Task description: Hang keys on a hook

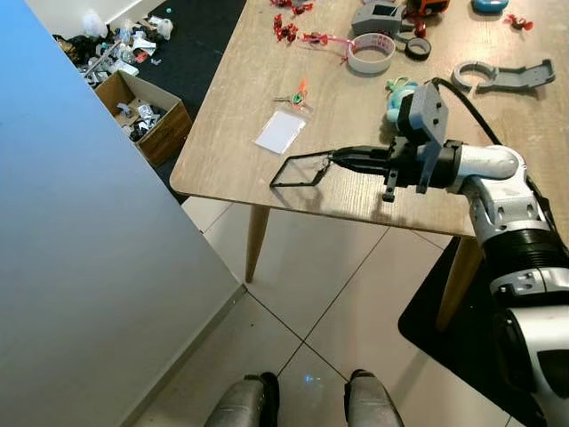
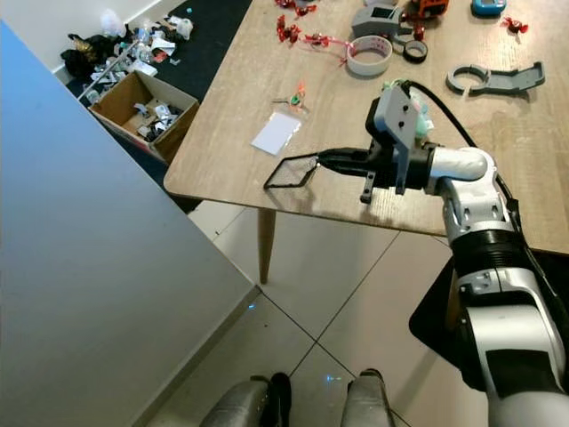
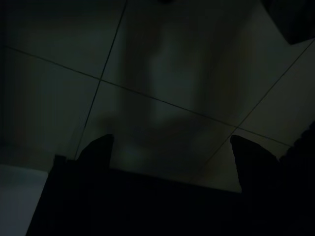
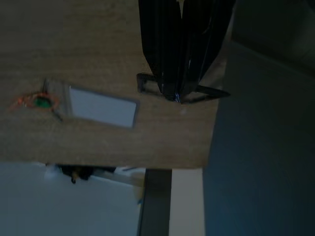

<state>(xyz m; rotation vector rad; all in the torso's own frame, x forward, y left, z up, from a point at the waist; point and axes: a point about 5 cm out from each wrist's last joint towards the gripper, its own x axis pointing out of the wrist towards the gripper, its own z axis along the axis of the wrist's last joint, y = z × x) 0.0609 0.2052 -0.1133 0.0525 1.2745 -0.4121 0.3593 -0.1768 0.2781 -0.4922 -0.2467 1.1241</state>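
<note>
A black wire frame (image 1: 299, 169) is held in the right gripper, and a white card (image 1: 280, 132) lies on the light wood-grain table (image 1: 231, 133).

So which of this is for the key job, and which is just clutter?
Job:
- what looks like the keys, orange tag
- black loop, pinched in the right end effector

Lying about:
- white card
- tape roll
- red bits
- grey bracket
- cardboard box on the floor

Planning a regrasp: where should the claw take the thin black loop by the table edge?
At its corner facing the right claw, coming in low from the robot's right: the black loop is already pinched there, above the table, and only one thin side fits between the fingers.
</note>
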